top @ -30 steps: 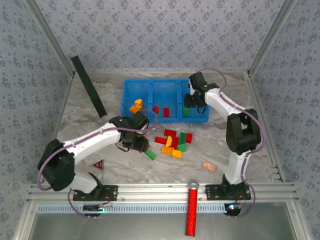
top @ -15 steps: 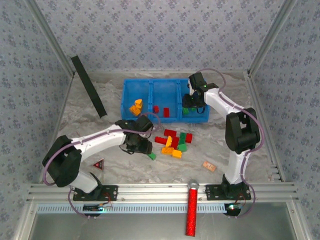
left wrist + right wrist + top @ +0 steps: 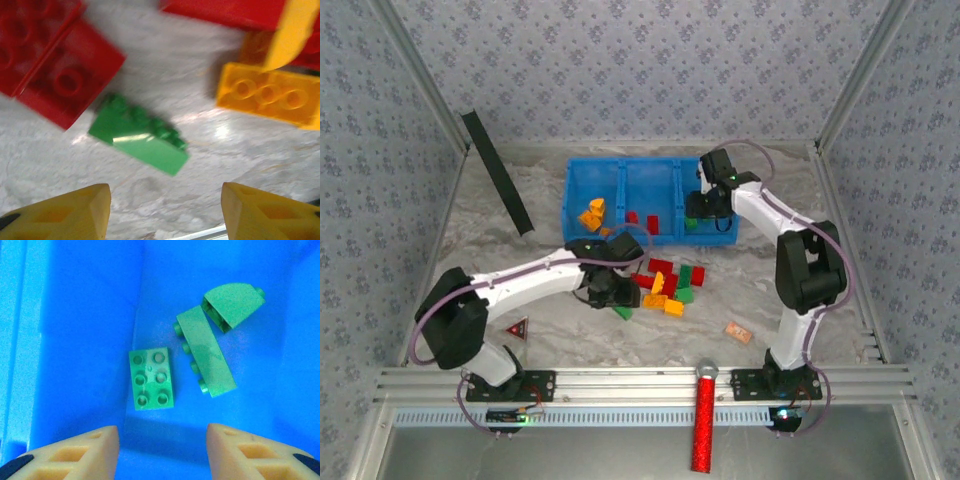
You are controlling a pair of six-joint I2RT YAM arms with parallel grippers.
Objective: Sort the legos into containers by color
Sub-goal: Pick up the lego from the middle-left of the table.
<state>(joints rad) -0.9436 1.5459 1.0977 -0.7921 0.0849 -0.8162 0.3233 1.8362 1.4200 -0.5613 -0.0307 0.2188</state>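
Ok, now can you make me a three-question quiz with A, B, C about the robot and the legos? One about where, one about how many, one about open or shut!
1. Where is the right gripper?
A) over the right-hand compartment of the blue bin
B) over its middle one
C) over its left-hand one

2. How many green bricks lie in that compartment?
A) one
B) three
C) six

3. How is the left gripper?
A) shut tight
B) open above a green brick on the table
C) shut on that brick

Answers: 1 A, its wrist camera looks down on blue walls. 2 B, three lie there. 3 B, its fingers stand apart, nothing between them.
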